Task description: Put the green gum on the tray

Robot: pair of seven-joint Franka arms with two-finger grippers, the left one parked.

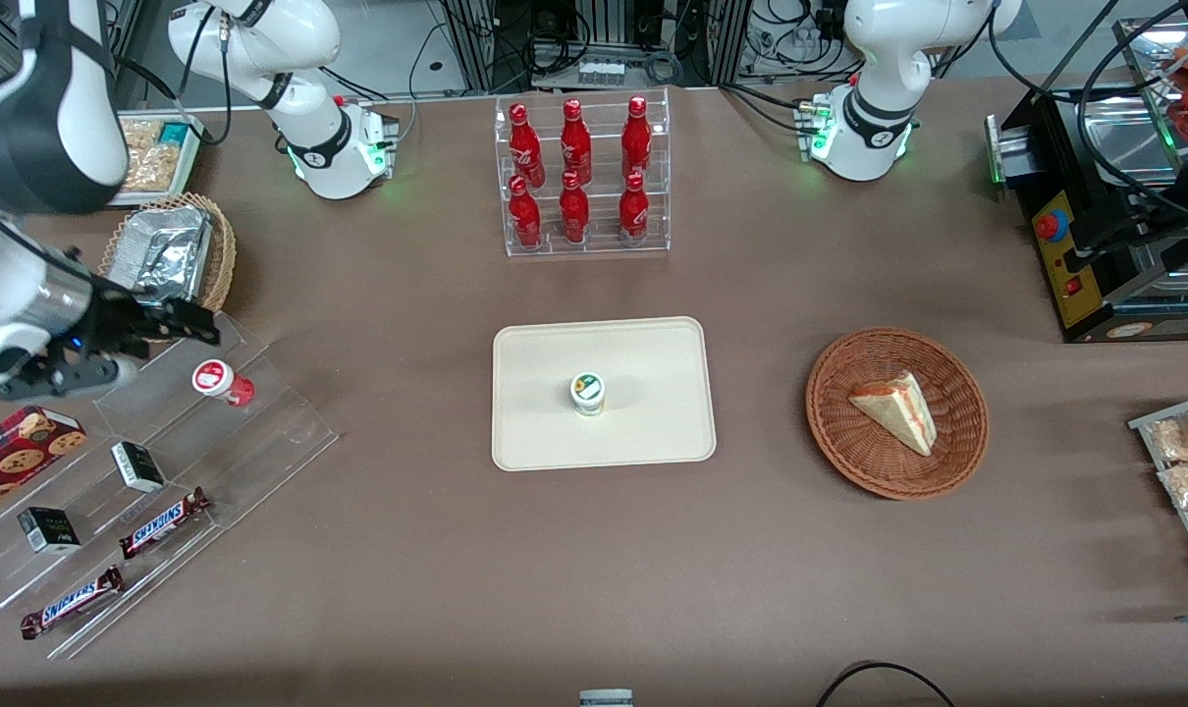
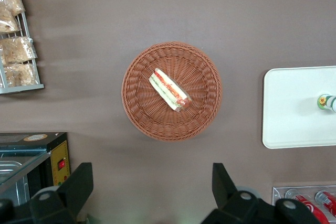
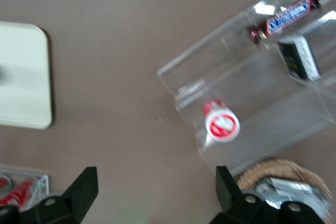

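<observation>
**Green gum upright on the tray, arm off at the table's edge**

Looking across the brown tabletop, we find the green gum standing upright on the tray, near its middle, a small white bottle with a round green-and-white lid label. We see the tray as a flat cream-beige rectangle with rounded corners and a low raised rim, lying at the centre of the table.

We find the working arm bent low at its own end of the table, its gripper hanging above the clear acrylic stepped shelf, holding nothing. In the wrist view we see its two dark fingers spread wide apart. Just below it, on the shelf's middle step, stands the red-lidded gum bottle. Two Snickers bars and small dark boxes lie on the lower and middle steps.

Toward the parked arm's end, we see a round wicker basket holding a wedge-cut sandwich.
</observation>
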